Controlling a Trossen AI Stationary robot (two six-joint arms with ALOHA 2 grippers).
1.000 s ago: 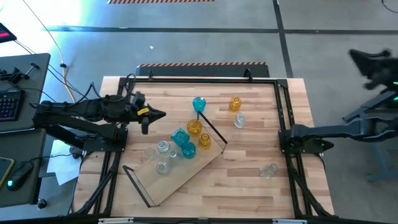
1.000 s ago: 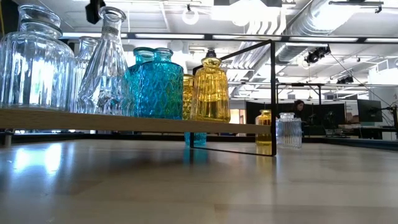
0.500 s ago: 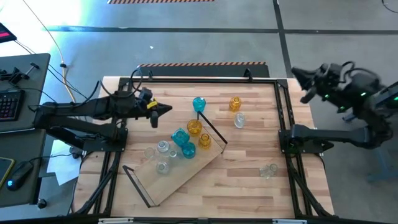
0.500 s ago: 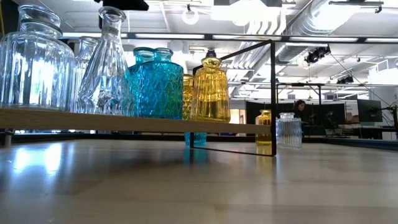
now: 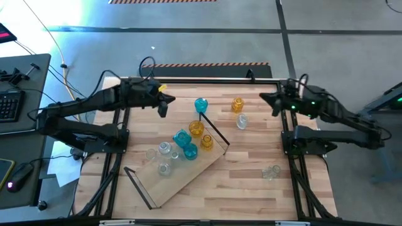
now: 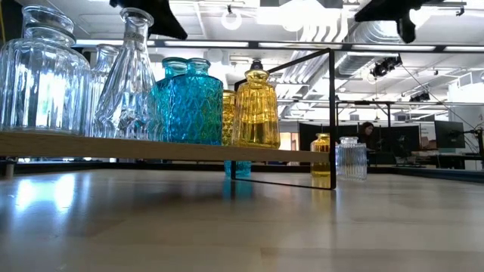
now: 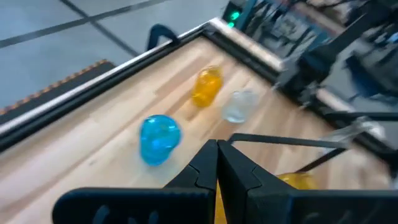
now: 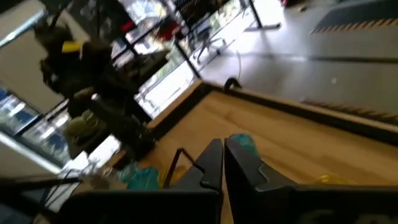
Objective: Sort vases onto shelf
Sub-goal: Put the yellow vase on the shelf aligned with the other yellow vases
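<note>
The light-wood shelf (image 5: 188, 172) lies slantwise on the table, its black wire frames (image 5: 217, 132) at both ends. Several clear, teal and amber vases (image 5: 182, 139) stand on it, seen close in the low view (image 6: 185, 102). A teal vase (image 5: 201, 105), an amber vase (image 5: 237, 104) and two clear vases (image 5: 242, 122) (image 5: 271, 171) stand on the tabletop. My left gripper (image 5: 169, 99) hovers shut left of the teal vase (image 7: 158, 138). My right gripper (image 5: 262, 97) hovers shut, right of the amber vase. Both hold nothing.
Black rails (image 5: 207, 80) frame the tabletop along its far edge and both sides. A desk with a keyboard (image 5: 9, 103) stands off the table's left. Bare tabletop (image 5: 251, 194) lies near the front right, around the lone clear vase.
My left gripper has swung toward the table's far edge, staying shut. My right arm has come down from high beyond the table's right side and moved in over the far right corner, its gripper shut and now pointing toward the table's left. The vases and shelf have stayed put.
</note>
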